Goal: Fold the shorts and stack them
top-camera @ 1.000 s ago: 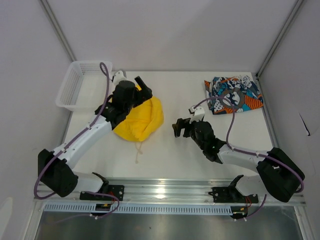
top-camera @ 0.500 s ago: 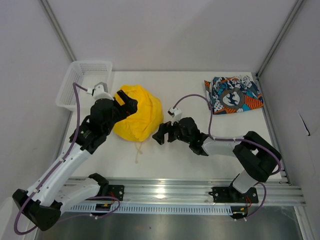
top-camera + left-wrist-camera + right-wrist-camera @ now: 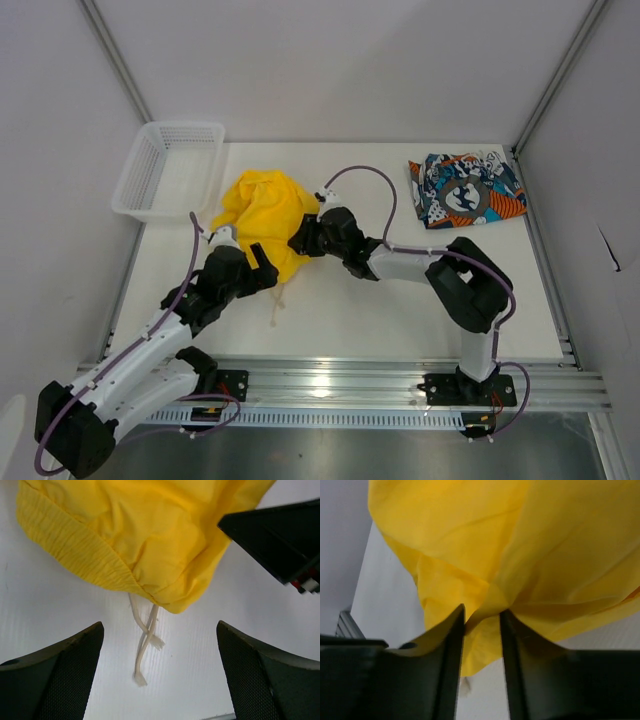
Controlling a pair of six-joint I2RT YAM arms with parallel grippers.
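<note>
Shorts (image 3: 262, 205), plain bright yellow cloth, lie crumpled left of centre on white worktop (image 3: 400, 310). Right end effector (image 3: 482, 617) pinches a fold at their right edge. Left end effector (image 3: 160, 627), spread wide, sits just nearside, with waistband and white drawstring (image 3: 145, 645) straight ahead.

Yellow shorts (image 3: 262, 212) sit left of centre on the bench (image 3: 400, 310), bunched into a lumpy, creased heap. The ribbed waistband (image 3: 75, 550) faces the near edge, and the white drawstring (image 3: 144, 640) trails out flat, its two tails crossing. Over in the far right corner lie the printed shorts (image 3: 465, 190), a compact, flattish bundle of blue, orange, black and white, well apart from the yellow pair.
</note>
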